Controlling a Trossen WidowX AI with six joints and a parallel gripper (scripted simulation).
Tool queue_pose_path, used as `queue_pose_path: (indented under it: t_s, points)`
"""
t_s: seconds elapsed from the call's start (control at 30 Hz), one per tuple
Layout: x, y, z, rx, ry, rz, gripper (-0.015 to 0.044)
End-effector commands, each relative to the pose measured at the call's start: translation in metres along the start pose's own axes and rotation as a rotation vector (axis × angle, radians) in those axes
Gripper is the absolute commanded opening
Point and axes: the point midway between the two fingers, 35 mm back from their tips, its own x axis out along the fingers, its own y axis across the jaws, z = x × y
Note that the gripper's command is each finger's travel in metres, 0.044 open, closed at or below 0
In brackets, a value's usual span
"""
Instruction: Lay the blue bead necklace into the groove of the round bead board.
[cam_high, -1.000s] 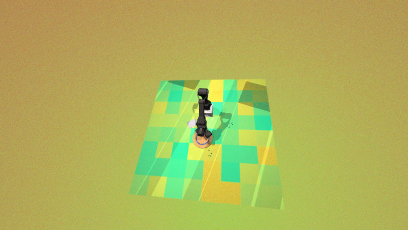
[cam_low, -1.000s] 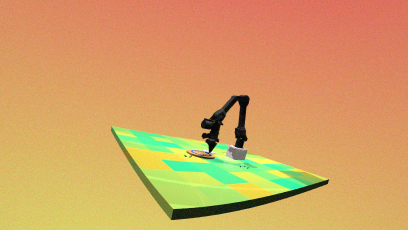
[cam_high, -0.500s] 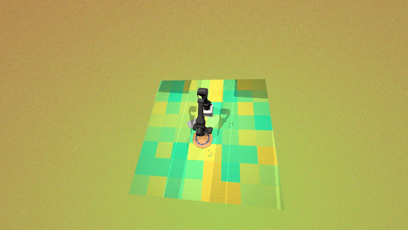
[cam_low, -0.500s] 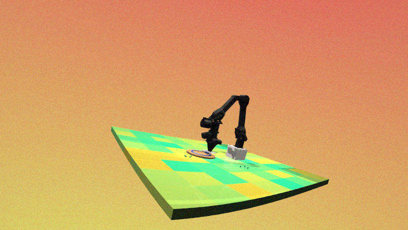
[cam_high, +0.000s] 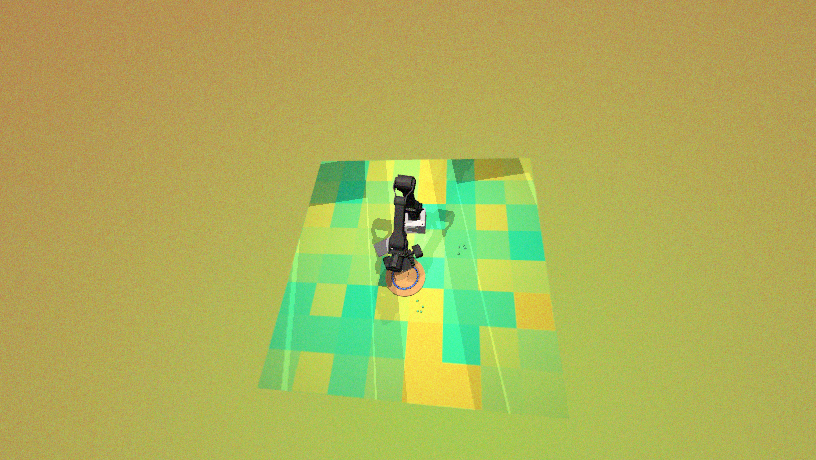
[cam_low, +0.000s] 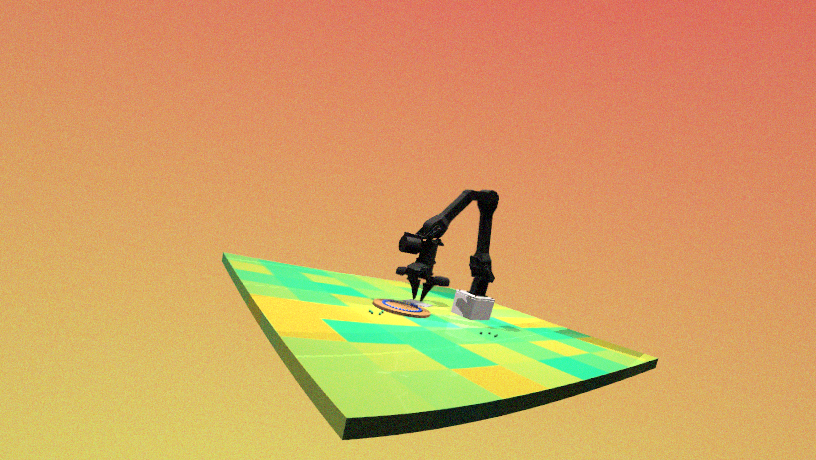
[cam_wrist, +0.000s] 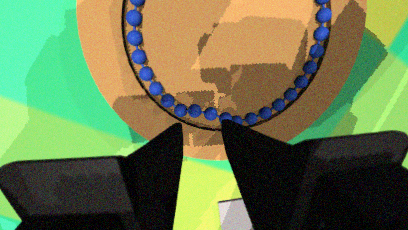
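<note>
The round tan bead board (cam_high: 406, 292) (cam_low: 421, 313) (cam_wrist: 240, 45) lies on the checkered green and yellow table. The blue bead necklace (cam_high: 421, 279) (cam_low: 394, 304) (cam_wrist: 195, 110) lies as a ring in the board's groove. My gripper (cam_high: 398, 268) (cam_low: 418, 297) (cam_wrist: 202, 128) hangs just above the board's near edge, pointing down. Its fingers are drawn close with a narrow gap, and nothing is between them. In the wrist view the right fingertip sits right beside the lowest beads of the ring. The far part of the ring is cut off at the top of the wrist view.
A grey-white box (cam_high: 416, 221) (cam_low: 472, 305) (cam_wrist: 235, 215) stands at the arm's base behind the board. Small dark loose beads (cam_high: 420, 308) (cam_low: 374, 312) lie in front of the board, and more beads (cam_high: 461, 248) (cam_low: 488, 332) lie to its right.
</note>
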Motion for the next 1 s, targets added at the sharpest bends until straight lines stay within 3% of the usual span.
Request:
queue_pose_path:
  t_s: [0.0,0.27,0.97]
  points:
    - [-0.0127,-0.0156,-0.0038,-0.789,-0.004,-0.012,0.012]
    - [-0.0151,-0.0187,-0.0054,-1.101,-0.002,-0.013,0.012]
    - [-0.0151,-0.0187,-0.0054,-1.101,-0.002,-0.013,0.012]
